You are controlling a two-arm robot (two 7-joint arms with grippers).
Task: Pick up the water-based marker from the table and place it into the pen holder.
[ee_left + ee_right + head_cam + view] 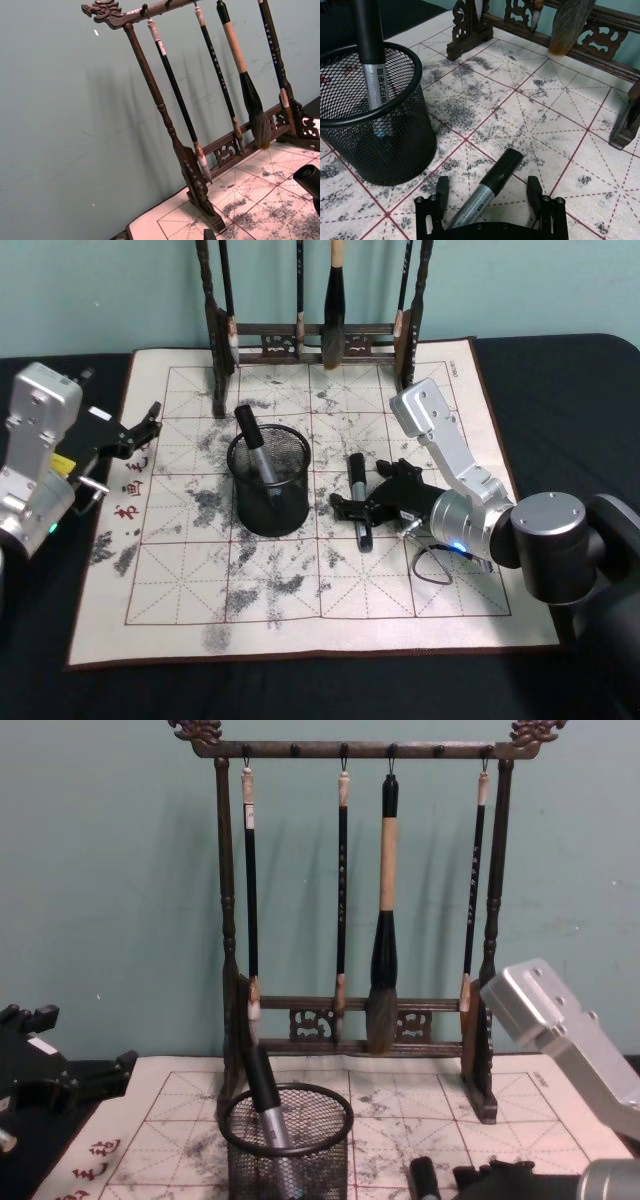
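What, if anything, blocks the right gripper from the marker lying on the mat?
Probably nothing, so yes: the right gripper is open, its fingers on either side of the marker; the pen holder stands apart.

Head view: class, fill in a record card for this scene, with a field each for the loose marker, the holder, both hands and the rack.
loose marker: lies flat on the mat, right of the holder
holder: upright on the mat, other marker leaning inside
right hand: open, low over the mat, straddling the loose marker, not closed on it
left hand: at the mat's left edge, away from both markers
rack: at the mat's back edge, four brushes hanging
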